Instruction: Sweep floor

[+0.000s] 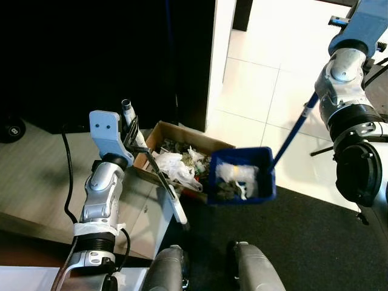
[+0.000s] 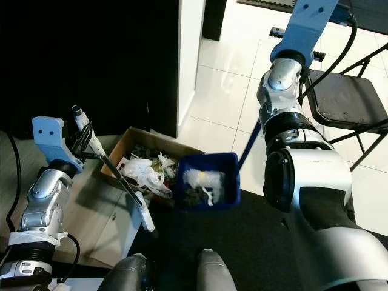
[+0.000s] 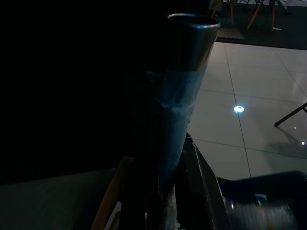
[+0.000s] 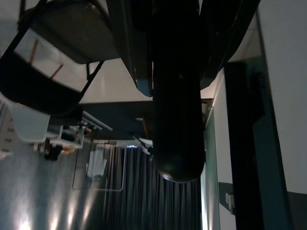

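A blue dustpan with white and grey litter in it hangs by the right corner of a cardboard box full of rubbish. Its long blue handle slopes up to my raised right arm. In the right wrist view the right gripper is shut on that dark handle. My left gripper is shut on a silver, taped broom handle. The broom's shaft slants down past the box to the floor. In the left wrist view the taped tube stands between the left gripper's fingers.
A black folding chair stands on the white tiles at the right. A dark rug lies under the dustpan and my knees. A wooden platform and a black wall lie to the left.
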Controlling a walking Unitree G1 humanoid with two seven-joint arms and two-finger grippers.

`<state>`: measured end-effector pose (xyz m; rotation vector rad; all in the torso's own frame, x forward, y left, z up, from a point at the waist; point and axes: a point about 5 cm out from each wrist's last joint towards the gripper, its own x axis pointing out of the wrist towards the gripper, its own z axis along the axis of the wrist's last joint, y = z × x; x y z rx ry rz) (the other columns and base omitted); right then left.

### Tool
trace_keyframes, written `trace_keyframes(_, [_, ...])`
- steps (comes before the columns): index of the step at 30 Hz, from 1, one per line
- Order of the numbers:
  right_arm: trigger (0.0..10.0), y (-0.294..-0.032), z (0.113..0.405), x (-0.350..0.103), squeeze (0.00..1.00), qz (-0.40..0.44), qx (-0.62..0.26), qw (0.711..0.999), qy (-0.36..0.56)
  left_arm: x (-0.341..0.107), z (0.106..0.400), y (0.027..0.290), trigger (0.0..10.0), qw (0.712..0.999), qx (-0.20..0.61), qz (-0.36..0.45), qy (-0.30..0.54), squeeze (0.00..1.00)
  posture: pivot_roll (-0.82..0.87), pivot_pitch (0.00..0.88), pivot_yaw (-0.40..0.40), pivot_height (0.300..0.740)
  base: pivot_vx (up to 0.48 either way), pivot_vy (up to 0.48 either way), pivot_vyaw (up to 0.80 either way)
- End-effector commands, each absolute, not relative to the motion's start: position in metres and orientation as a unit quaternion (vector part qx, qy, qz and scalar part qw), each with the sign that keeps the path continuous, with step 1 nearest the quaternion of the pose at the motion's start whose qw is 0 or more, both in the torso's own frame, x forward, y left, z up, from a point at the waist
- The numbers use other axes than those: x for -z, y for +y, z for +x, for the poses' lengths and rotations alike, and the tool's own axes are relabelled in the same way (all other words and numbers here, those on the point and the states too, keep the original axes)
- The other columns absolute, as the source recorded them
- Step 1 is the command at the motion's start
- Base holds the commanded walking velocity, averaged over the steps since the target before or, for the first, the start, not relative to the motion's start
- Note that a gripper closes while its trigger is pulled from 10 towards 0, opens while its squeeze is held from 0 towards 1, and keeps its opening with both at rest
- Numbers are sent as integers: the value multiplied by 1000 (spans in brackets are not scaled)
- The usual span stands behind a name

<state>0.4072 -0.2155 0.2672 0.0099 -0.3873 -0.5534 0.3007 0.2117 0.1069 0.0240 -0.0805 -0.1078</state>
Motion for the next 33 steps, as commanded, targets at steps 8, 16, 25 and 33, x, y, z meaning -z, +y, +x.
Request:
trace_keyframes(8, [10000,-223,403,-261,0,26,297,934,-195,-115,300,207,10000,996,63,9,-60,0,114,52,-54,740,0,0,0])
trace_keyframes(16, [10000,-238,401,-252,0,120,333,921,-161,-115,300,207,10000,996,64,9,-60,0,114,53,-53,740,0,0,0])
trace_keyframes(25, [10000,-241,402,-249,0,185,336,912,-142,-114,300,207,10000,996,65,13,-59,0,115,56,-56,740,0,0,0])
trace_keyframes(33, [10000,-234,404,-251,0,133,313,929,-145,-114,300,208,10000,996,66,16,-59,0,115,59,-56,740,0,0,0])
